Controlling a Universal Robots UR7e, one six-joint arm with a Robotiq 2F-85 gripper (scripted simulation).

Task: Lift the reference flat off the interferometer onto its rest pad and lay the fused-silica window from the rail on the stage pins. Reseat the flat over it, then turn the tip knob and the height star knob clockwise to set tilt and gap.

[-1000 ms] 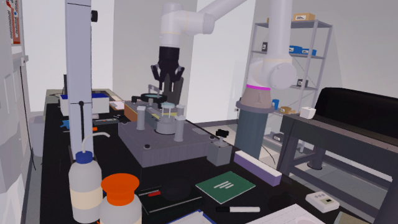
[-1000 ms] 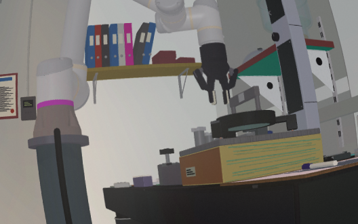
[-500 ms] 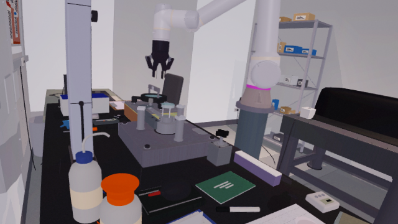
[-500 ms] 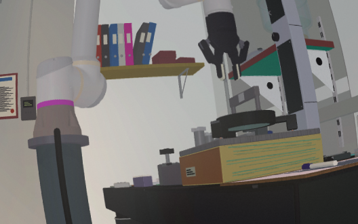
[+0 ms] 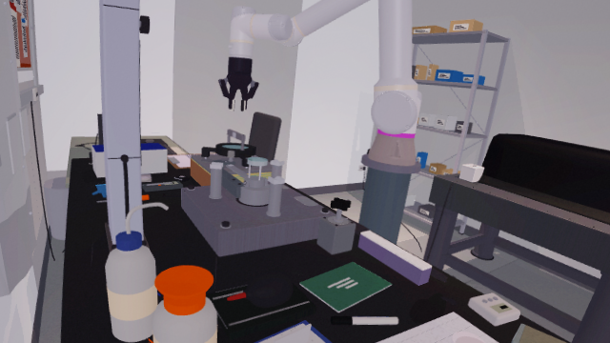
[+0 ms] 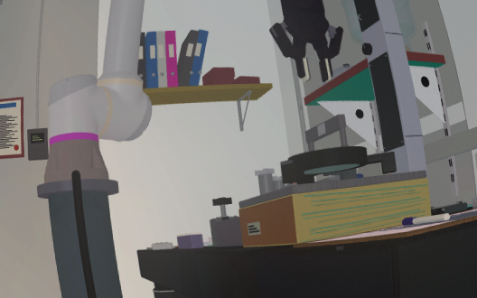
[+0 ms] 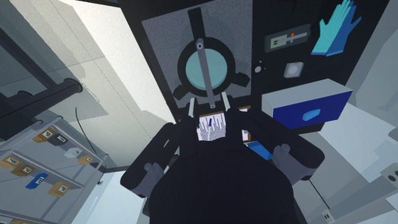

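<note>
The reference flat [image 5: 235,148] [image 6: 330,164] [image 7: 206,68], a pale blue glass disc in a black ring with a grey bow handle over it, sits on the grey rest pad atop a thick book at the back of the bench. My gripper [image 5: 238,105] [image 6: 313,68] [image 7: 207,103] hangs well above the flat, partly open and holding nothing. The fused-silica window [image 5: 258,161] rests on the stage pins of the interferometer [image 5: 252,209], among three grey posts. The black star knob [image 5: 340,204] [image 6: 222,201] stands on a grey block to the right of the base.
Behind the work stand a dark chair [image 5: 265,135] and a metal shelf of boxes [image 5: 452,95]. A tall grey column [image 5: 119,114] rises at left. Wash bottles [image 5: 131,281], a green notebook [image 5: 345,285] and a marker [image 5: 364,320] lie at the front. Blue gloves [image 7: 334,29] lie beside the pad.
</note>
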